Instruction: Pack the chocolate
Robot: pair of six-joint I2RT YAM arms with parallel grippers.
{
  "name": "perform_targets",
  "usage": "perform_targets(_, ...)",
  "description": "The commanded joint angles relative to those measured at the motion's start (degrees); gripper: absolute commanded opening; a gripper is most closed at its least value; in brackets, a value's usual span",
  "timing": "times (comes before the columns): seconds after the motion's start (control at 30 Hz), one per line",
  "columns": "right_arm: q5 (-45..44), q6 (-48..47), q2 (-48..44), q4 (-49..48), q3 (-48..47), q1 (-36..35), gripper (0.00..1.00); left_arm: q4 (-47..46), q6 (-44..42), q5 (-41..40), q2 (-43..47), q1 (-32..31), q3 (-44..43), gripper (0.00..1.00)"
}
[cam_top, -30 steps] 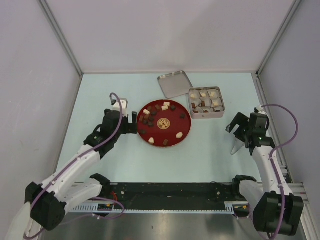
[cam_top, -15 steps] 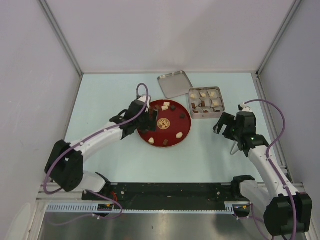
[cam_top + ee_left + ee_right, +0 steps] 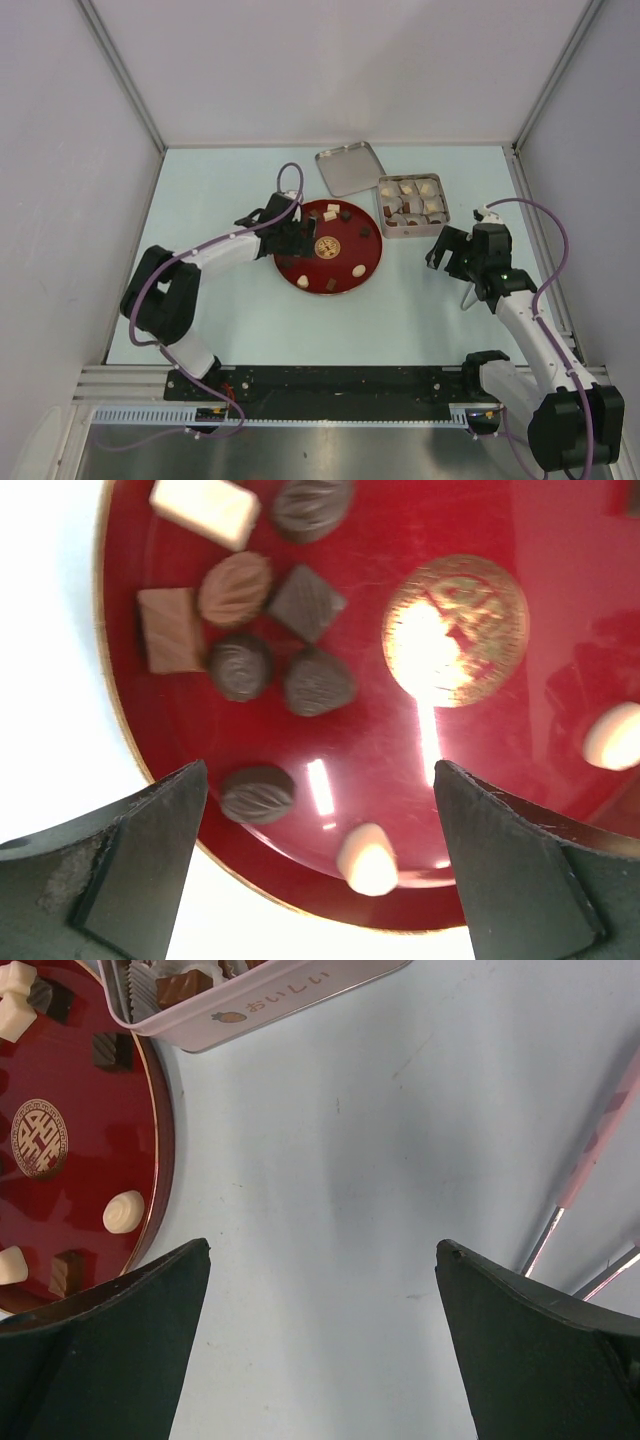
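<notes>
Chocolate lies scattered on the red plate, and more sits in the pink tin just beside it. In the left wrist view the dark oval has its long axis running side to side, while the cream bar slants down to the right. We see the left gripper spread wide over the plate's edge. The right gripper is equally spread over the table, near the pink tongs.
</notes>
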State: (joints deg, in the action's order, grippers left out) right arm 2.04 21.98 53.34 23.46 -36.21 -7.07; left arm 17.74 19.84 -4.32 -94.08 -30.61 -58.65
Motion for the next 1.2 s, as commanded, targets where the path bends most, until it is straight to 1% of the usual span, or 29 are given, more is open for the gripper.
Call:
perform_targets(0.0,-0.1,-1.4,-0.3,-0.7,-2.5,-0.3,1.0,-0.4,1.5,2.6,-2.0,1.3,-1.6,1.0)
perform_targets(0.27,-0.6,-2.1,-0.2,-0.4,-2.5,-0.2,1.0,0.6,1.9,2.7,-3.6,4.1,-0.8,1.0)
perform_targets(0.47,-0.9,-2.5,0.3,-0.4,-2.5,0.1,1.0,2.0,0.7,0.4,-2.3,7.4,1.3,1.0)
perform_targets(0.77,0.0,-2.6,0.8,-1.6,-1.6,0.8,1.0,2.9,-0.7,-3.9,0.7,17.6,6.8,1.0)
perform_targets(1.03,1.6,-3.3,1.8,-3.5,-0.8,1.9,1.0,3.8,-0.8,-5.1,5.3,29.0,10.0,1.0)
perform_targets(1.07,2.1,-3.3,1.9,-3.6,-0.7,2.2,1.0,4.1,-0.9,-5.4,5.7,30.1,10.5,1.0)
perform_targets(1.1,2.4,-3.4,2.0,-4.0,-0.6,2.4,1.0,4.2,-0.9,-5.6,5.9,32.8,10.6,1.0)
perform_targets(1.17,3.2,-3.7,2.6,-4.5,-0.5,2.7,1.0,4.8,-0.7,-5.9,6.2,35.1,10.8,1.0)
